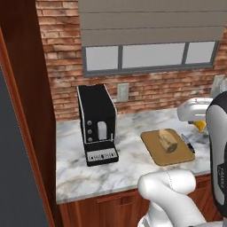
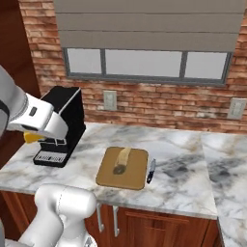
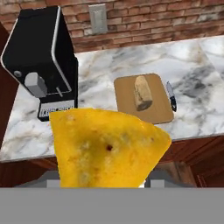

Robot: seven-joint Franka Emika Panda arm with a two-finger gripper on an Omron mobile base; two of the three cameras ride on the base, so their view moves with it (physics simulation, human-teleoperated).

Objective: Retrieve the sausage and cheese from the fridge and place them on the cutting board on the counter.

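While we carry the cheese (image 3: 107, 148) clamped in our hand (image 3: 103, 183), it hangs above the desk (image 3: 96, 92) edge, held high so it clears the coffee machine (image 3: 39, 57) at ten o'clock. On the cutting board (image 3: 159, 111) at one o'clock lies a tan, log-shaped piece (image 3: 142, 92), presumably the sausage, with a knife (image 3: 171, 97) just beside the board at its three o'clock edge.

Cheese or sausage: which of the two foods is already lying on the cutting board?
The sausage, the pale stubby roll lying on the cutting board. The yellow cheese wedge is held in the jaws, off the counter.
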